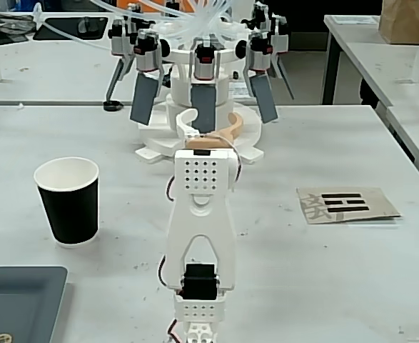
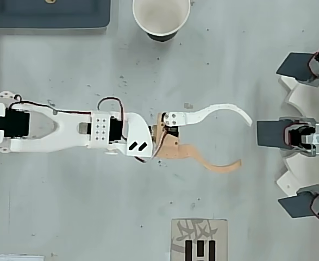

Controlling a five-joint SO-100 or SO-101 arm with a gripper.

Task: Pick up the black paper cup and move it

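White 5-joint arm lies stretched across the grey table (image 2: 67,201). Its hand (image 2: 245,142) is spread wide, 1 white curved finger (image 2: 224,110) and 1 tan curved finger (image 2: 216,165) well apart, nothing between them. Black tapered paper cup with white rim (image 1: 67,201) stands upright, well apart from the hand, at left in the fixed view, near a dark grey tray (image 1: 16,300).

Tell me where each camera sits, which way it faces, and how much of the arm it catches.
Fixed view: behind the arm's base, low, looking forward along the arm to a white multi-armed device; the black paper cup stands left.
Overhead view: above, looking straight down; the arm's front part lies left to right, its gripper open.
Shared: the cup, the printed card, the dark tray, the table.
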